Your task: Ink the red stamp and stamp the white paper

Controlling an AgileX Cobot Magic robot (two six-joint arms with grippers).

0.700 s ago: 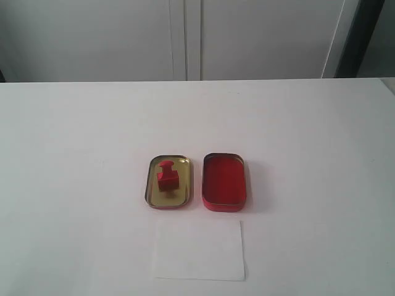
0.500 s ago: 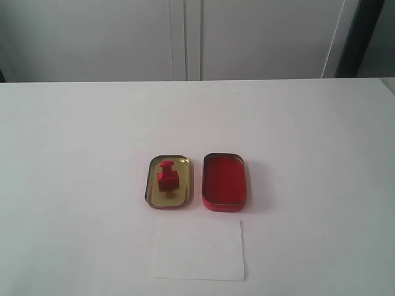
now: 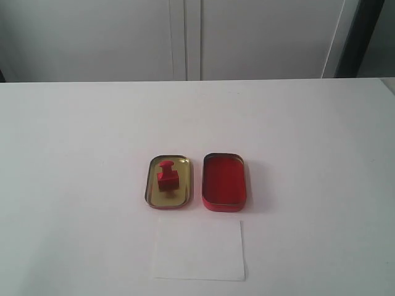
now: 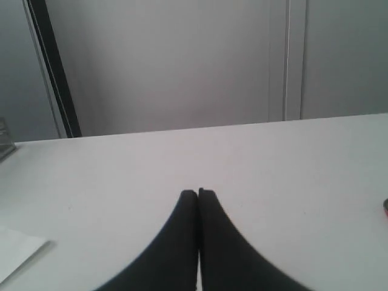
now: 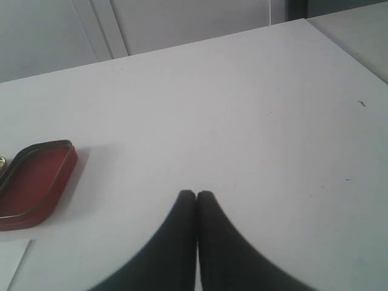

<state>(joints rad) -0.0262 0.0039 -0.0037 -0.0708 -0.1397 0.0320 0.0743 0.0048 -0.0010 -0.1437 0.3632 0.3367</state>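
Observation:
The red stamp (image 3: 167, 177) stands inside a gold tin lid (image 3: 152, 187) at the table's middle. Right beside it lies the red ink tin (image 3: 224, 182), whose end also shows in the right wrist view as the ink tin (image 5: 33, 182). The white paper (image 3: 199, 250) lies flat in front of both tins, and no imprint shows on it. A corner of the paper (image 4: 15, 251) appears in the left wrist view. My left gripper (image 4: 197, 193) is shut and empty above bare table. My right gripper (image 5: 196, 194) is shut too, empty, apart from the ink tin. Neither arm appears in the exterior view.
The white tabletop (image 3: 74, 135) spreads wide around the tins. Grey cabinet doors (image 3: 185, 37) stand behind its far edge. A dark upright strip (image 3: 358, 37) is at the back right. The table's corner (image 5: 315, 24) shows in the right wrist view.

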